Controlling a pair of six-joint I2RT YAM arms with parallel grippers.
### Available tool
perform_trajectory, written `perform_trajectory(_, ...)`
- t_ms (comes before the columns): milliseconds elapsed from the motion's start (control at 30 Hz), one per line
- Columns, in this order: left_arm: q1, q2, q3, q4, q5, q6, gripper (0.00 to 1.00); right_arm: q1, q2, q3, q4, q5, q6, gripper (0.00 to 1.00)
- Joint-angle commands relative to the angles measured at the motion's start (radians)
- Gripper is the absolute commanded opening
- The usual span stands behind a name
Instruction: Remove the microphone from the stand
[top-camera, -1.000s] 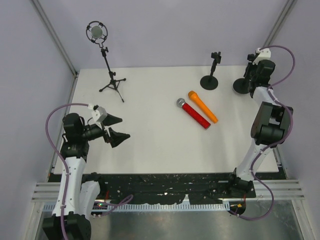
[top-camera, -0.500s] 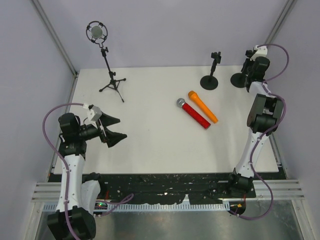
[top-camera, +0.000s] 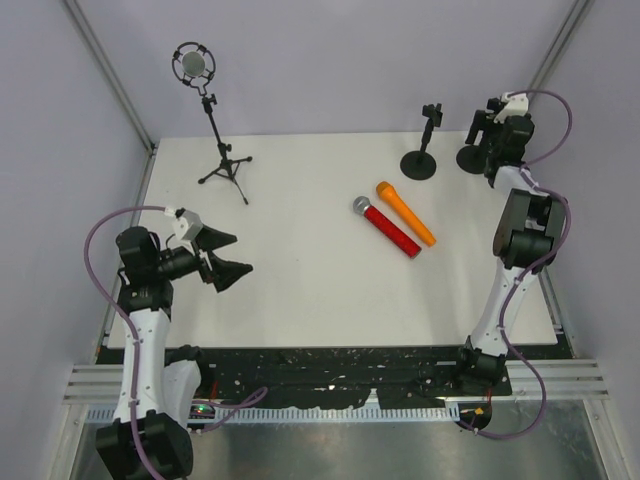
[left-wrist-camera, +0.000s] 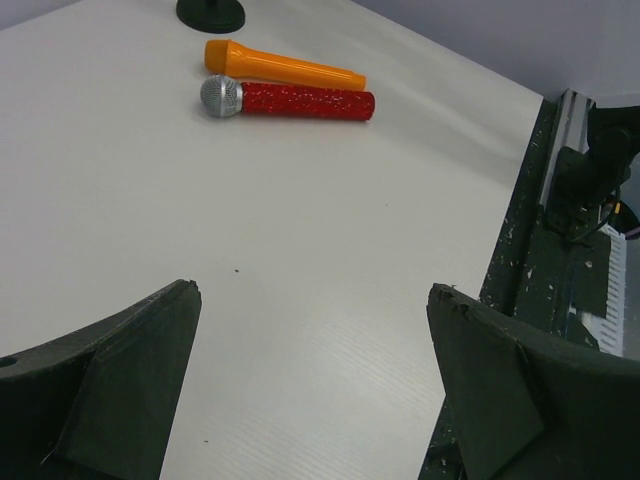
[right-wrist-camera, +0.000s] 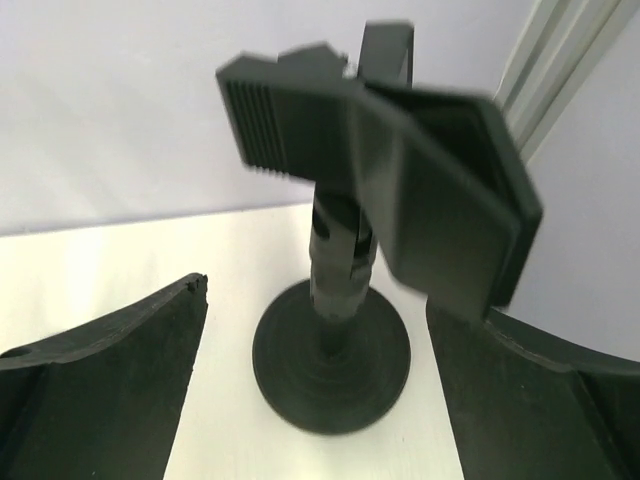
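A round studio microphone (top-camera: 193, 65) sits in its shock mount atop a tripod stand (top-camera: 224, 168) at the back left. A red microphone (top-camera: 387, 228) (left-wrist-camera: 290, 101) and an orange microphone (top-camera: 406, 213) (left-wrist-camera: 284, 65) lie side by side on the table. My right gripper (top-camera: 484, 138) (right-wrist-camera: 315, 297) is open at the back right. A black desk stand (top-camera: 468, 158) (right-wrist-camera: 331, 362) rises between its spread fingers, and its empty clip (right-wrist-camera: 385, 150) is not gripped. My left gripper (top-camera: 225, 255) (left-wrist-camera: 315, 292) hangs open and empty over the table's left side.
A second black desk stand (top-camera: 419, 163) with an empty clip stands left of the right gripper's stand; its base (left-wrist-camera: 210, 12) shows at the top of the left wrist view. The enclosure's back wall and corner post (right-wrist-camera: 545, 70) are close behind the right gripper.
My right gripper went from shut to open after shifting back and left with the black desk stand. The left arm drew back slightly to the left.
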Motion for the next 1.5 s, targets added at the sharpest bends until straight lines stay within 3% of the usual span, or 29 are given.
perform_trajectory(0, 0.006, -0.028, -0.013, 0.11, -0.111, -0.064, 1.0, -0.008, -0.168, -0.093, 0.008, 0.009, -0.034, 0.96)
perform_trajectory(67, 0.006, -0.036, -0.016, 0.139, -0.19, -0.089, 1.0, -0.012, -0.26, -0.151, -0.02, 0.014, -0.041, 1.0)
perform_trajectory(200, 0.006, -0.05, -0.038, 0.252, -0.331, -0.167, 1.0, -0.02, -0.406, -0.262, -0.115, 0.028, -0.071, 0.97)
perform_trajectory(433, 0.003, -0.011, -0.022, 0.34, -0.471, -0.215, 1.0, -0.044, -0.668, -0.449, -0.299, 0.012, -0.095, 0.96)
perform_trajectory(667, 0.002, 0.079, -0.006, 0.584, -0.678, -0.264, 1.0, -0.054, -0.949, -0.575, -0.469, -0.075, -0.103, 0.96)
perform_trajectory(833, -0.021, 0.22, 0.065, 0.746, -0.772, -0.305, 1.0, -0.054, -1.142, -0.641, -0.552, -0.185, -0.069, 0.96)
perform_trajectory(1033, -0.136, 0.407, 0.148, 0.906, -0.927, -0.223, 1.0, -0.052, -1.284, -0.667, -0.604, -0.316, -0.002, 0.97)
perform_trajectory(1467, -0.288, 0.892, 0.461, 1.142, -1.304, -0.074, 1.0, -0.052, -1.403, -0.698, -0.63, -0.385, 0.052, 0.97)
